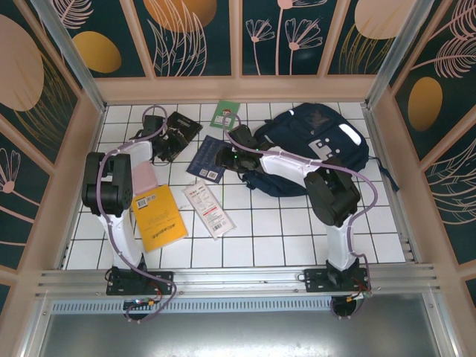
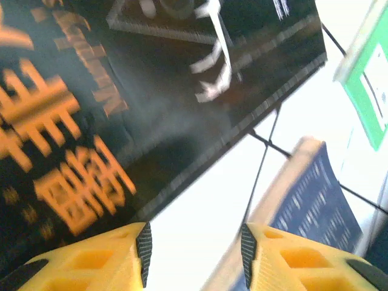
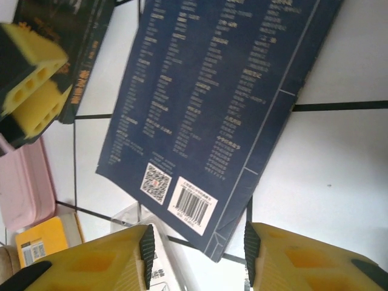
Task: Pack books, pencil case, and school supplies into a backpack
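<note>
At the far left of the tiled bench (image 1: 282, 230), the pink pencil case (image 1: 143, 178) lies partly under the left arm. The yellow book (image 1: 160, 217) is just in front of it. The left gripper (image 2: 194, 254) hovers released over the edge of the black book (image 1: 184, 126), fingers apart, with bare tile and the book's edge between them. The packet (image 1: 209, 210) lies just right of the yellow book. Behind the packet is a navy book (image 1: 204, 158), back cover up, and the green book (image 1: 224, 115) sits near the back wall. The right gripper (image 3: 197, 254) is also released, spread above the navy book's barcode edge and gripping nothing. The backpack (image 1: 320, 134) lies at the right rear, and the right arm crosses over its left part.
</note>
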`<state>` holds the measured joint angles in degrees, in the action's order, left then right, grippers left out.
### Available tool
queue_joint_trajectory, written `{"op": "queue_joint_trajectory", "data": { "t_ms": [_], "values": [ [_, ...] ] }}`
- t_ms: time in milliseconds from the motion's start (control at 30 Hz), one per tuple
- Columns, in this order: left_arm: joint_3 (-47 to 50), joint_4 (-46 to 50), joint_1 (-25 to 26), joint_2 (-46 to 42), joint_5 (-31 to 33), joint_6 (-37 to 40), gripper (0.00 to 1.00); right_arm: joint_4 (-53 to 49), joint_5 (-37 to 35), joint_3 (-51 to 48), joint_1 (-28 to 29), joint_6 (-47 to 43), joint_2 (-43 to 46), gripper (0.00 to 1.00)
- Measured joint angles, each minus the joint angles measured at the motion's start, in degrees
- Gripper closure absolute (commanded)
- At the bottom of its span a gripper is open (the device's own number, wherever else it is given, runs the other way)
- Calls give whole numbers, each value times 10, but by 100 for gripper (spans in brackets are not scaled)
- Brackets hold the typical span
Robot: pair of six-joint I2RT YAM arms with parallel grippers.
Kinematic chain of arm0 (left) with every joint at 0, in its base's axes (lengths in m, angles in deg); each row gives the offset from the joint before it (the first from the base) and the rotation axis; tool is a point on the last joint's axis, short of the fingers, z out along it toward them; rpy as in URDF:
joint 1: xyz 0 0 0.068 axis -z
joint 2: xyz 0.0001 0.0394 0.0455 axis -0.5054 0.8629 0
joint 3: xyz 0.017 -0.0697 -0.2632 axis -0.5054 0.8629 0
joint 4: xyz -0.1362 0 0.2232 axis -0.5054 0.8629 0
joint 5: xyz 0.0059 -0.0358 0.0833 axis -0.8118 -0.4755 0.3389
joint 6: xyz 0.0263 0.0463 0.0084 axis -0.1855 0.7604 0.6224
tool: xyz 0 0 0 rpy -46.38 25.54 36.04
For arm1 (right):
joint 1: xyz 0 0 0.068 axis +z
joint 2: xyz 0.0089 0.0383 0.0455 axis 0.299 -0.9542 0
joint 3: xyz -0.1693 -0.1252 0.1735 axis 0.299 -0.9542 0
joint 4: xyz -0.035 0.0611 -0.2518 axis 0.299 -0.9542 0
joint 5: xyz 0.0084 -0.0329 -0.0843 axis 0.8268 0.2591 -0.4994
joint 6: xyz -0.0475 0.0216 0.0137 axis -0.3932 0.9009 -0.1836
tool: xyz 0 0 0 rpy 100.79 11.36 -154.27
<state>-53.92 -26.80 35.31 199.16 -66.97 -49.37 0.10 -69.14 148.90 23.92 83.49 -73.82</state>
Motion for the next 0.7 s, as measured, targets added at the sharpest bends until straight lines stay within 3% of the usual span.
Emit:
{"op": "queue_joint_trajectory", "data": {
  "t_ms": [333, 700],
  "values": [
    [41, -39, 47, -15, -59, 9, 59, -2, -14, 26, -4, 34, -66, 55],
    [86, -97, 51, -7, -67, 2, 64, -18, -47, 63, -4, 70, -104, 54]
  ]
}}
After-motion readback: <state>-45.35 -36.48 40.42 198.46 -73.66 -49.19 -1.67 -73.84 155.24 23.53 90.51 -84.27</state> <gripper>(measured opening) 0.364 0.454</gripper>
